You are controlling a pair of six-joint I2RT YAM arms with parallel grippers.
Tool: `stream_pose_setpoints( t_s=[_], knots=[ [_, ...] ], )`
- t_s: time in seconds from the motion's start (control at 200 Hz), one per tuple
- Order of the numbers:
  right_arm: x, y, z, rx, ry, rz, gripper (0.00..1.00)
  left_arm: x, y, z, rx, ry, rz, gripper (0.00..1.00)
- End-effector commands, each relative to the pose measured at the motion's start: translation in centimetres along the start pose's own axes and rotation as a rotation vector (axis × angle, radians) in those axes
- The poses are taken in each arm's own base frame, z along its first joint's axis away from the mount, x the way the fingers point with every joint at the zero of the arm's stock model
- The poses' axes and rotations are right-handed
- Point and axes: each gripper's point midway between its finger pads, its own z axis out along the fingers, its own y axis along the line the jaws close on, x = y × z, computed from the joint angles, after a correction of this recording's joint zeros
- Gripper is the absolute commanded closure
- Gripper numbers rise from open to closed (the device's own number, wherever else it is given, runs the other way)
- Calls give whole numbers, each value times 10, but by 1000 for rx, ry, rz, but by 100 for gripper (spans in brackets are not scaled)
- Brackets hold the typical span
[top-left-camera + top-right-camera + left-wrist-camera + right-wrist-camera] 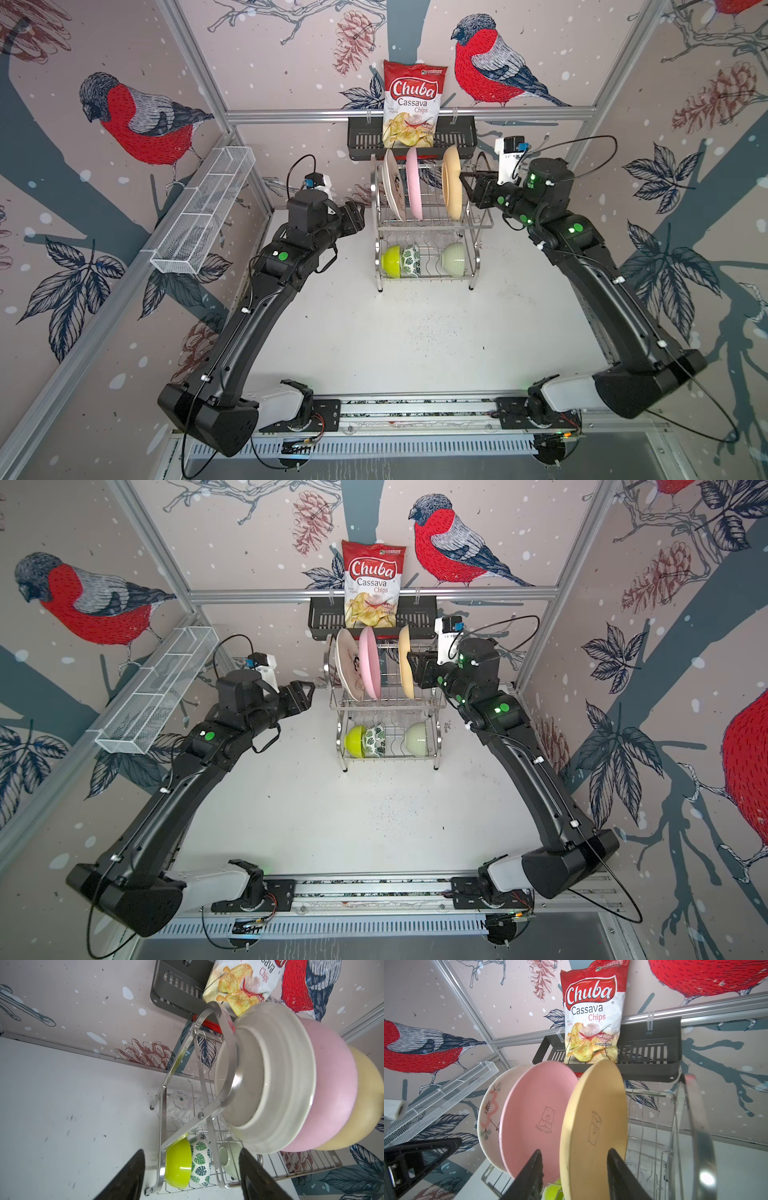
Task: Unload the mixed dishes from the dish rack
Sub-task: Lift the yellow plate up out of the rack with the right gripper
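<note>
While the right gripper is held at the right end of the dish rack, its jaws are seen apart, set astride the rim of the tan plate. A gap is seen between one jaw and the plate's face; contact on the other side cannot be told. No clamp is shown.

The left gripper is held just beside the rack's left end, apart from the frame. Its jaws are spread and nothing is held between them.

The rack is stood on the white table at the back centre, all dishes loaded. On the upper tier three plates are stood on edge: the cream plate at the left, the pink plate close beside it, and the tan plate well apart at the right.

On the lower tier the bowls are laid on their sides. The lime bowl and the leaf-print bowl are pressed together at the left, and the pale green bowl is set apart at the right. A clear tumbler is made out behind the bowls on that tier; the count of tumblers cannot be told.

Behind and above the rack, the black basket is hung on the back rail, with the chips bag stood in it. The white mesh tray is fixed along the left wall.
</note>
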Motion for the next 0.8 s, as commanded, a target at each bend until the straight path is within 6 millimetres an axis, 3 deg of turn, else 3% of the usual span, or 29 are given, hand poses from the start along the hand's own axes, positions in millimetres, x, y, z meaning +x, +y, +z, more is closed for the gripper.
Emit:
stream_pose_setpoints(
  t_s=[0.0,0.215,0.395,0.795],
  knots=[
    [-1,13,8,-68,14,-11,49,11,-5,9,45,47,24,30],
    [9,5,30,-47,50,-8,53,22,-9,26,74,103,23,30],
    [20,1,44,-46,70,3,65,28,-8,36,72,131,24,30],
    [33,-6,51,-26,94,15,81,36,-4,41,70,141,3,30]
  ],
)
